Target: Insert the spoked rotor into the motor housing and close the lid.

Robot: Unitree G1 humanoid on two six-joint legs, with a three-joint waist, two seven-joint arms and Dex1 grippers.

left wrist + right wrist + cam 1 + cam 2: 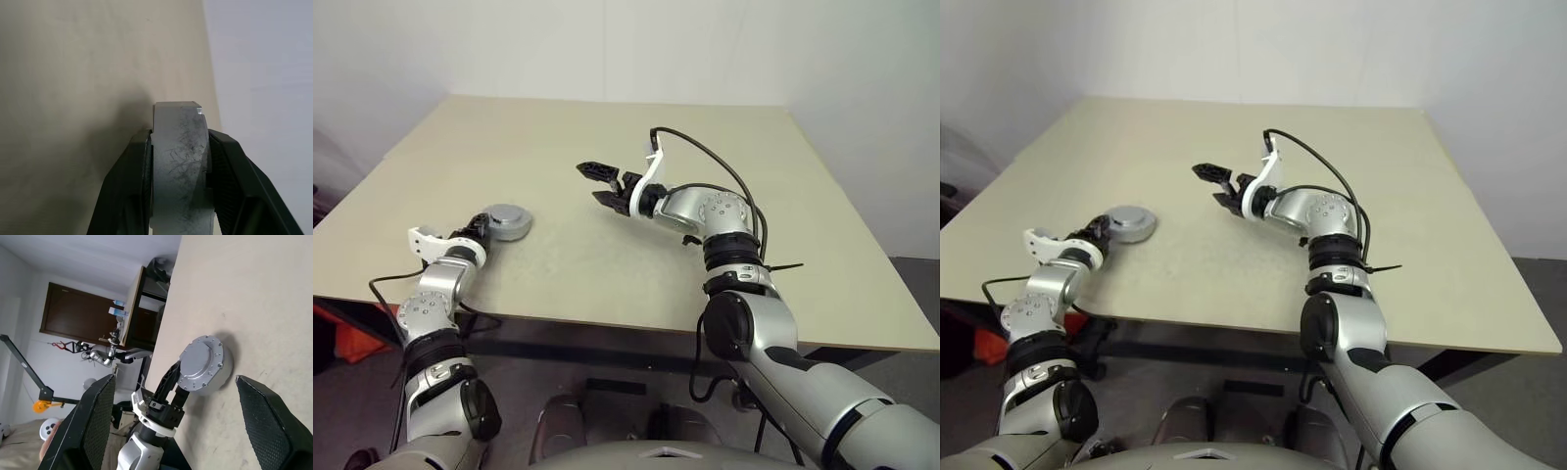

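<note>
A round grey motor housing is held just above the beige table near its left front corner. The lid, a grey disc with small dots round its rim, lies flat on top of it. My left gripper is shut across the housing's thickness, one black finger over its top and one under its bottom. The spoked rotor is hidden. My right gripper hovers above the middle of the table, open with nothing between its fingers, pointing left toward the housing and well apart from it.
The table is bare around the housing, with its left edge and front edge close to my left arm. An orange object lies on the floor below the table's left front corner. A white wall stands behind the table.
</note>
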